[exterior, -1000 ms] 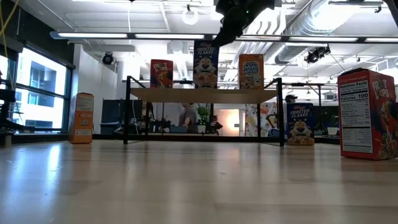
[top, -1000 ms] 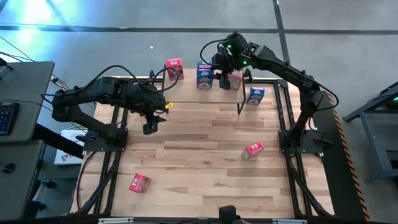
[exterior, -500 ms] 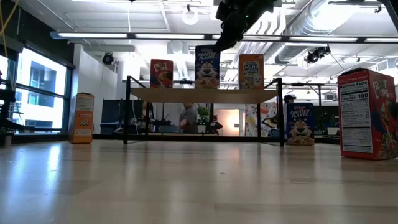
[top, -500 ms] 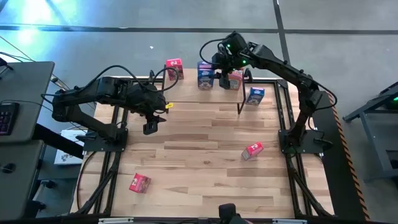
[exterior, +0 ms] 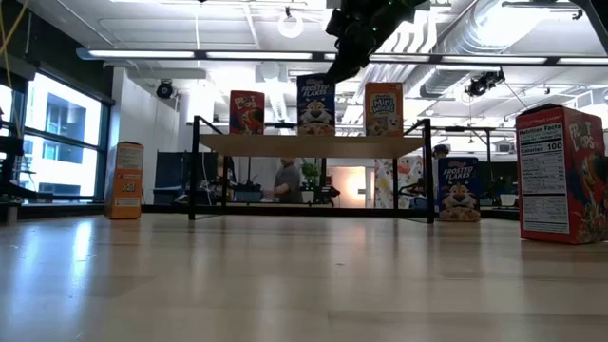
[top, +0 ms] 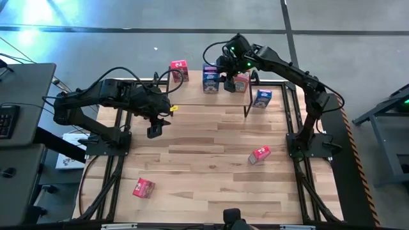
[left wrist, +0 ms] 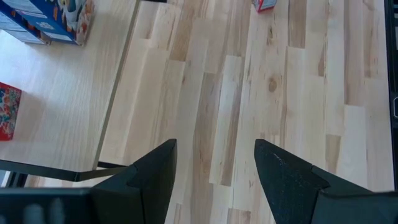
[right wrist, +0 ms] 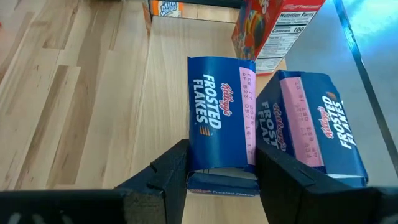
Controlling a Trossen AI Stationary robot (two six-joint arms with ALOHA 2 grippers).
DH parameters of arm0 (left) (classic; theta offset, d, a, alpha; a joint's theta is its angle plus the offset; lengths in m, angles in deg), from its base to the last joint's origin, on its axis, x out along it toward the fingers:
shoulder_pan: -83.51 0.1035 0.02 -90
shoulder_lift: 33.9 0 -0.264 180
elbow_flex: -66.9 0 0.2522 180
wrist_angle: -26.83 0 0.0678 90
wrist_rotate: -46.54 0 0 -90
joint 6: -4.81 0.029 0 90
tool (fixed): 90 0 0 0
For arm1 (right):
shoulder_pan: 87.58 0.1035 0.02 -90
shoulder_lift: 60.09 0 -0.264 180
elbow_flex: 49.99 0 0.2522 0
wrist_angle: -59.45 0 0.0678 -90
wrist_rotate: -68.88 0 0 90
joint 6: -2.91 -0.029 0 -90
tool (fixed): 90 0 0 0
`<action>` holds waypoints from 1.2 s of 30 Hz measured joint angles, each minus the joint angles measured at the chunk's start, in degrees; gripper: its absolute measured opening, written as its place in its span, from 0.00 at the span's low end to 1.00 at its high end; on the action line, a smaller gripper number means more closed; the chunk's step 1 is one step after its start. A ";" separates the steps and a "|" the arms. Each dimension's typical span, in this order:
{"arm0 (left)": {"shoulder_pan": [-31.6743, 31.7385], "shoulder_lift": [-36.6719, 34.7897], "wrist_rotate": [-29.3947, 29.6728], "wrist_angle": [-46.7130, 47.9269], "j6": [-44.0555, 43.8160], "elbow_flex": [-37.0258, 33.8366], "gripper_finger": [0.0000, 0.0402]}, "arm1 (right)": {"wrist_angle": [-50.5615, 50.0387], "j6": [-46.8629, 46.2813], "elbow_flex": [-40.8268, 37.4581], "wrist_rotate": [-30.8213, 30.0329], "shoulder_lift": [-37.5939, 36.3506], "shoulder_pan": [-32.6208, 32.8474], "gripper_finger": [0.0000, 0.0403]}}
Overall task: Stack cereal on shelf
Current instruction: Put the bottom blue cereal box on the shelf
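blue cardboard: a frosted flakes box (right wrist: 221, 118) stands upright between the right gripper (right wrist: 221, 171) fingers, on the shelf top.
right jaws: closed onto the box near its top; in the wrist view both fingers press its broad faces. judged a grip kept on so the box settles square before letting go.
right gripper position: above the shelf (top: 192, 96) at the table's far edge, reaching down from overhead in the low view (exterior: 356, 33).
box in hand, seen level: it sits mid-shelf (exterior: 315, 103), base apparently on the plank, upright.
shelf neighbours: a red box (exterior: 246, 112) stands toward one end and a mini-wheats box (exterior: 384, 109) toward the other, spaced apart, fronts facing the table; placement reads as a row being filled.
second blue box: just beside the held one in the right wrist view (right wrist: 317, 127); from overhead (top: 261, 98) it appears on the shelf, right behind that one.
left jaws: parted, nothing between them (left wrist: 214, 168).
left gripper position: hovering over bare tabletop near the shelf's front edge (top: 154, 130), waiting.
loose stock: a red box (top: 259, 154) and another (top: 142, 187) lie on the table (top: 204, 172), well apart; an orange box (exterior: 123, 180) stands beside the shelf.
progress: judged partway; several boxes not yet shelved.
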 joint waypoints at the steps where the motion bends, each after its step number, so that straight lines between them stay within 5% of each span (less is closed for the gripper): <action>1: 0.01 0.00 0.00 0.01 0.00 0.00 0.51 | 0.23 -0.13 0.00 0.03 0.17 0.00 0.38; 24: 0.01 0.00 0.00 -0.02 0.00 0.00 0.51 | -0.25 -0.76 0.00 -0.76 0.58 0.00 0.38; 36: 0.01 0.00 0.00 -0.03 0.00 0.00 0.51 | -0.41 -0.35 0.00 -1.71 0.58 0.02 0.46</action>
